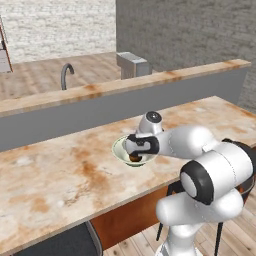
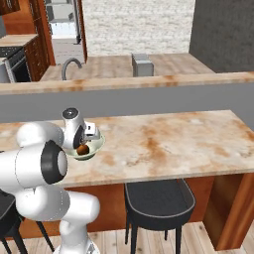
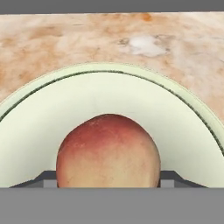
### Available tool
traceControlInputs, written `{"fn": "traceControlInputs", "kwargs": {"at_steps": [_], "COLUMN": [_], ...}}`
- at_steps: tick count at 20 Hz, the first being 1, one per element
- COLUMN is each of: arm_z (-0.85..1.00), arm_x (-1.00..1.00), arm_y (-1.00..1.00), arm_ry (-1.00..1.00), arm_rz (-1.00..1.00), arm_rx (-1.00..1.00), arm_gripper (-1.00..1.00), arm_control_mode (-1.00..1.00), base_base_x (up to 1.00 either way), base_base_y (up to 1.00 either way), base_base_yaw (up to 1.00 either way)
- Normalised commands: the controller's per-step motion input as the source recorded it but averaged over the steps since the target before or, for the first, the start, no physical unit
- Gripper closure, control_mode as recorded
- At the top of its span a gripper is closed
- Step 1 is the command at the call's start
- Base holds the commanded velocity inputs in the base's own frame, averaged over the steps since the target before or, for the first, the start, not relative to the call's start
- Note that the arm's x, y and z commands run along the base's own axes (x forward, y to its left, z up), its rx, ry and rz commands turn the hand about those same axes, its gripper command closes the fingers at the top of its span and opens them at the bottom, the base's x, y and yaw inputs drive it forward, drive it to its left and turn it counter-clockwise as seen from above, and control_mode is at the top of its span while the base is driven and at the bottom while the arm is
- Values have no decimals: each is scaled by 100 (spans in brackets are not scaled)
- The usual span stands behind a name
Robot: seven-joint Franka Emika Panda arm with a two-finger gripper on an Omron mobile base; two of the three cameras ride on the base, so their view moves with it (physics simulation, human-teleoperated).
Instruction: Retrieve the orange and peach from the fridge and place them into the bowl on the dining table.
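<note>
Hand view puts the dining table beyond the bowl, and I hang just above that bowl with a finger on either side of the peach resting in it. Left base view shows a small brown ball, the peach, already inside. Dropped off-centre, the orange could strike it and bounce over the rim.

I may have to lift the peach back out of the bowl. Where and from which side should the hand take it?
Across its widest middle, coming straight down from above. The peach is a round ball sitting low inside the bowl, whose flared wall rings it and blocks any sideways approach. The hand already hangs over it with a finger on either side, so that line probably works.
</note>
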Motion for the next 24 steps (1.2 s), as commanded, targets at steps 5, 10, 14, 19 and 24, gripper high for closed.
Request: {"fn": "traceControlInputs", "kwargs": {"at_steps": [5, 10, 14, 19, 24], "arm_z": [0, 2, 36, 80, 96], "arm_x": [6, 0, -46, -100, -100], "arm_y": [0, 0, 0, 0, -4], "arm_ry": [1, 0, -5, -29, -36], "arm_rz": [-1, 0, 0, 0, 0], "arm_rx": [0, 0, 0, 0, 0], "arm_gripper": [-100, -100, -100, -100, -100], "arm_control_mode": [-100, -100, -100, -100, -100], "base_base_x": [0, 0, 0, 0, 0], "base_base_y": [0, 0, 0, 0, 0], "base_base_yaw": [0, 0, 0, 0, 0]}}
